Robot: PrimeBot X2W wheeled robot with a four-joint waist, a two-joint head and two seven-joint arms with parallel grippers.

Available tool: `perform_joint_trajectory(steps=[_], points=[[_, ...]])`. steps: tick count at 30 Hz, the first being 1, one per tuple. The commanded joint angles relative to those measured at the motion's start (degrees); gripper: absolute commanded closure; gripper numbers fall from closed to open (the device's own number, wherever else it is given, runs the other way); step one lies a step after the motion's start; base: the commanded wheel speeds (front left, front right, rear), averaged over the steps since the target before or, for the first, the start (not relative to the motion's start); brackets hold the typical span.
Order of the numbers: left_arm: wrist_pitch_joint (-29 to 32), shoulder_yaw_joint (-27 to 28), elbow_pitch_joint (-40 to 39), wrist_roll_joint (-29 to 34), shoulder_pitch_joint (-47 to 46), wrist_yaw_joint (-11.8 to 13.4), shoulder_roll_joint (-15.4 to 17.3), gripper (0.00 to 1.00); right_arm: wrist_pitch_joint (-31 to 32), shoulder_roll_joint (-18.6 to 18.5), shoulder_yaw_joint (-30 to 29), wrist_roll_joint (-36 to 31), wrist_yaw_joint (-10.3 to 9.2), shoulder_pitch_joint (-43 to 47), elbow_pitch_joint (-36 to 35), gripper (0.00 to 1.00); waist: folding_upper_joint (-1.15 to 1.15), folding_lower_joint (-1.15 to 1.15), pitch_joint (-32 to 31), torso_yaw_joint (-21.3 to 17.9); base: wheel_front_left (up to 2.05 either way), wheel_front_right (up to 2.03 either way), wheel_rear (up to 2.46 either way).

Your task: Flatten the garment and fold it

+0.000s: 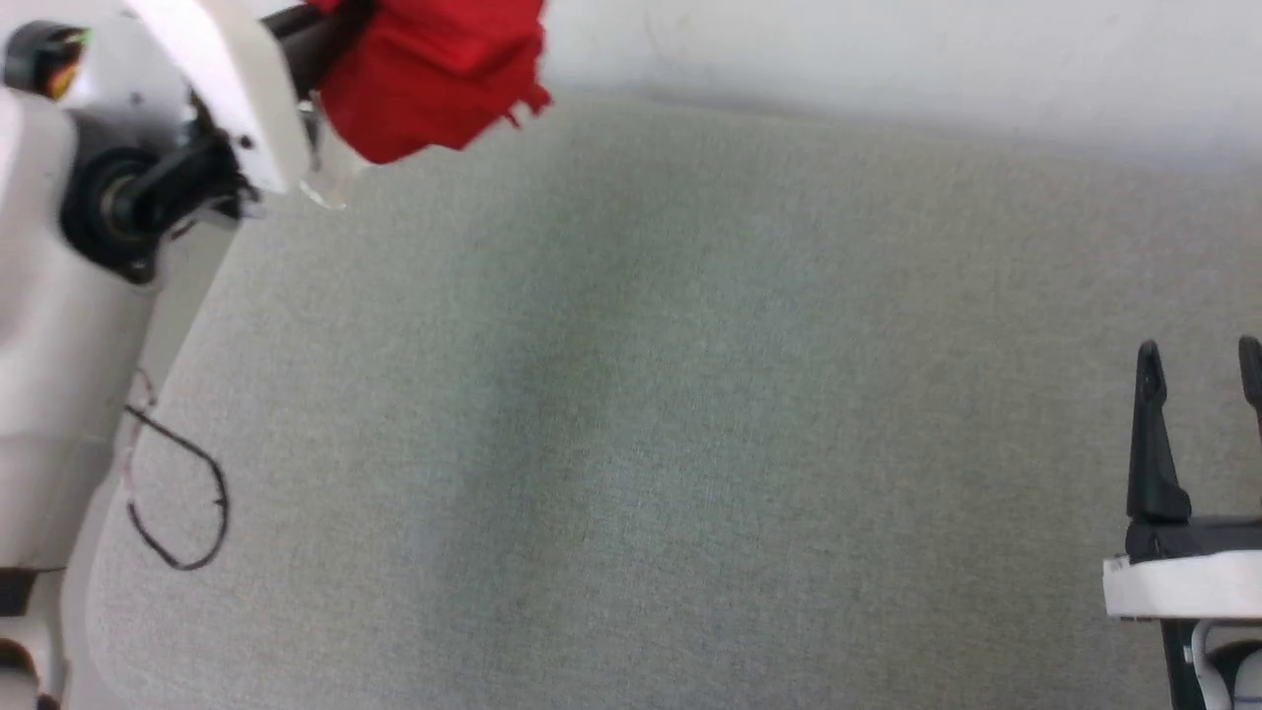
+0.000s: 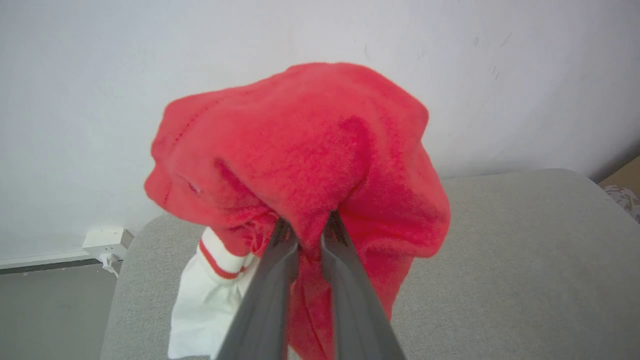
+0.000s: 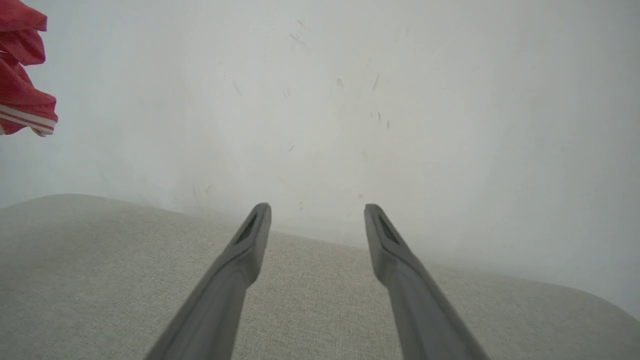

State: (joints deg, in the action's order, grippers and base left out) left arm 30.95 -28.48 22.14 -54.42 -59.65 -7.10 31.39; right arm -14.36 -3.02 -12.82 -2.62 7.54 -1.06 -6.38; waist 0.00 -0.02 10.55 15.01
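My left gripper (image 2: 305, 227) pinches a bunched fold of the red jersey-style T-shirt with white sleeves (image 2: 300, 150), its two long dark fingers pressed close on the cloth. The shirt hangs from my fingertips in a crumpled bundle, held up over the far left corner of the grey fabric-covered table (image 1: 690, 394), close to the plain white wall (image 3: 350, 75). One white sleeve with a red-striped cuff (image 2: 210, 280) dangles below the red mass toward the table's rounded left edge; whether it touches the fabric I cannot tell. In the right wrist view, a red fold with red-and-white striped trim shows at the far left, in the air in front of the wall. My right gripper (image 3: 316, 210) is over the near right of the table, well apart from the shirt. Its fingers are spread wide with nothing between them and point toward the wall. A thin black cable (image 1: 182, 493) loops beside my pale left forearm (image 1: 59, 296) at the table's left edge.
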Motion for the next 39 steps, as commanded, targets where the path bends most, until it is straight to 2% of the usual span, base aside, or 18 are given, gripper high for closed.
perform_joint_trajectory(steps=[1, 8, 13, 21, 29, 34, 39], points=[[0.2, -0.5, -0.9, -0.4, -1.0, -0.4, -0.6, 1.0, -0.4, 0.1, -0.2, 0.5, -0.05, 0.7, 0.2, 0.0, 0.0, 0.02, -5.0, -1.3, 0.0, 0.0, 0.0], [1.7, -5.0, -8.4, -2.1, -0.6, -0.4, -3.7, 1.0, -0.6, 0.1, -1.3, 2.2, -0.05, 2.9, 0.8, 0.0, 0.0, 0.02, -8.9, -4.4, 0.0, 0.0, 0.0], [2.1, -8.1, -12.2, -4.1, 1.6, -0.4, -7.4, 1.0, -0.6, 0.1, -1.4, 2.9, -0.05, 3.2, 0.2, 0.0, 0.0, 0.02, -10.1, -7.2, 0.0, 0.0, 0.0], [-1.8, -12.9, -13.3, -4.3, 6.5, -0.4, -13.4, 1.0, -0.6, 0.1, -1.7, 3.1, -0.05, 2.9, -0.8, 0.0, 0.0, 0.02, -9.1, -12.6, 0.0, 0.0, 0.0], [-11.0, -18.5, -6.0, 2.0, 11.8, -0.4, -17.1, 1.0, -0.6, 0.1, -2.1, 3.1, -0.05, 2.3, -2.3, 0.0, 0.0, 0.02, -5.6, -17.1, 0.0, 0.0, 0.0], [-15.6, -22.0, 2.9, 5.9, 14.8, 0.0, -19.4, 1.0, -0.6, 0.1, -1.9, 3.2, -0.05, 1.6, -2.5, 0.0, 0.0, 0.02, -3.8, -18.6, 0.0, 0.0, 0.0], [-16.5, -26.0, 13.4, 8.3, 17.8, 1.1, -22.5, 1.0, -0.6, 0.1, -1.9, 3.4, -0.05, 0.9, -2.3, 0.0, 0.0, 0.02, -2.4, -19.2, 0.0, 0.0, 0.0]])
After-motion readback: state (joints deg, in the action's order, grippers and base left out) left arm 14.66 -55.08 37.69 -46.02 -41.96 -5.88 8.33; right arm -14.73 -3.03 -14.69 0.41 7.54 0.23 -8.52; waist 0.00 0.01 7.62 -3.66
